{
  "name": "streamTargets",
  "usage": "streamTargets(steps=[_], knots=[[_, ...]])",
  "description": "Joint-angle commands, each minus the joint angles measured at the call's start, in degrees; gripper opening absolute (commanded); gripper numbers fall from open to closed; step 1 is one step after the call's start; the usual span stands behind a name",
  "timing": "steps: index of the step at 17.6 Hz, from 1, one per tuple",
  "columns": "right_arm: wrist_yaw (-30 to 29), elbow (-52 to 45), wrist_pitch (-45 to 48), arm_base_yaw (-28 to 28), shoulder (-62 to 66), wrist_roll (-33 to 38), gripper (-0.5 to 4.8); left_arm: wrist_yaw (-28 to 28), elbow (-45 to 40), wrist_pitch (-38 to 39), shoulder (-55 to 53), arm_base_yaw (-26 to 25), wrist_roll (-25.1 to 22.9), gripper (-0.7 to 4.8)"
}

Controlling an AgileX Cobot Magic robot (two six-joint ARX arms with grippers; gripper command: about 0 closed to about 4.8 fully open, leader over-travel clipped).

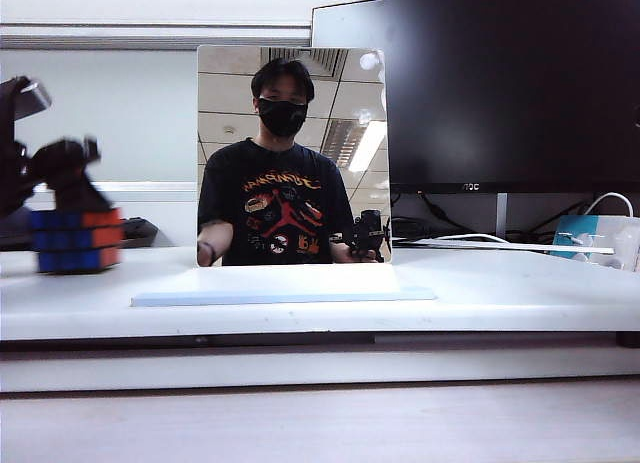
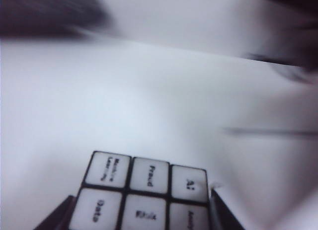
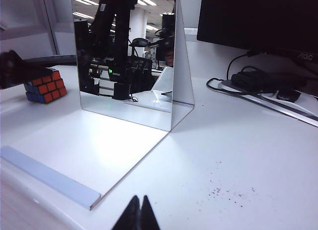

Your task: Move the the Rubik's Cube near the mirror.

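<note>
Cube: the Rubik's Cube [image 1: 76, 240] is held above the white table [image 1: 500, 293] at the far left, well apart from the mirror [image 1: 292, 153].
Left claw: the left gripper [image 1: 68, 173] is down over the cube's top, a finger [image 2: 54, 220] flanking each side of its white face; it grips the cube.
Right claw: the right gripper [image 3: 139, 213] hangs over the table's near edge, fingertips clenched together, nothing between them.
Backdrop: a black monitor [image 1: 500, 83] stands behind the mirror.

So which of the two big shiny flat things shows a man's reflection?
The tall frameless mirror in the middle of the white table, which reflects a masked man. The black monitor screen behind it, to the right, stays dark.
</note>
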State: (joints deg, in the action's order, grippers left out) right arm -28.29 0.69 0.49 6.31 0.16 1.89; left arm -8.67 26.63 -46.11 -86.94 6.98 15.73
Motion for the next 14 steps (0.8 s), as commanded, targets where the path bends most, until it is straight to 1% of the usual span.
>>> streamTargets(steps=[1,2,4,5,6,7,8,9,10,11,12,14], knots=[[-0.13,-0.26,0.66,-0.04,-0.02,0.07,-0.01,1.46,-0.26,6.80,6.54,5.44,4.79,-0.06],[-0.11,-0.26,0.66,-0.04,-0.02,0.07,-0.01,5.49,-0.26,9.42,9.57,8.57,3.89,-0.06],[-0.11,-0.26,0.68,-0.07,-0.02,0.07,-0.01,11.13,-0.26,13.33,14.12,14.05,4.02,-0.06],[-0.13,-0.26,0.66,-0.07,-0.02,0.07,-0.01,14.40,-0.26,15.26,16.26,17.79,4.83,-0.06],[-0.07,-0.26,0.63,-0.02,-0.02,0.04,-0.01,18.27,-0.26,16.35,17.55,22.25,7.69,-0.06],[0.04,-0.26,0.66,-0.04,-0.02,0.04,-0.01,19.98,-0.24,16.44,17.62,24.35,9.51,-0.06],[0.24,-0.26,0.66,-0.04,-0.02,0.04,-0.01,29.70,-0.22,16.35,17.03,32.61,13.44,-0.06],[0.22,-0.26,0.66,-0.04,-0.02,0.04,-0.01,37.59,-0.13,14.75,15.78,38.99,15.08,-0.06],[0.09,-0.26,0.63,-0.04,-0.02,0.04,-0.01,41.44,-0.02,9.66,12.96,43.39,16.26,-0.06],[0.09,-0.26,0.63,-0.04,-0.02,0.07,-0.01,41.88,2.23,6.97,8.68,44.17,16.33,-0.06],[0.09,-0.26,0.61,-0.02,-0.02,0.07,-0.01,40.30,5.42,6.49,4.92,44.17,16.26,-0.06],[0.11,-0.26,0.66,-0.04,-0.02,0.04,-0.01,40.96,10.73,6.54,-0.59,45.18,16.35,-0.06]])
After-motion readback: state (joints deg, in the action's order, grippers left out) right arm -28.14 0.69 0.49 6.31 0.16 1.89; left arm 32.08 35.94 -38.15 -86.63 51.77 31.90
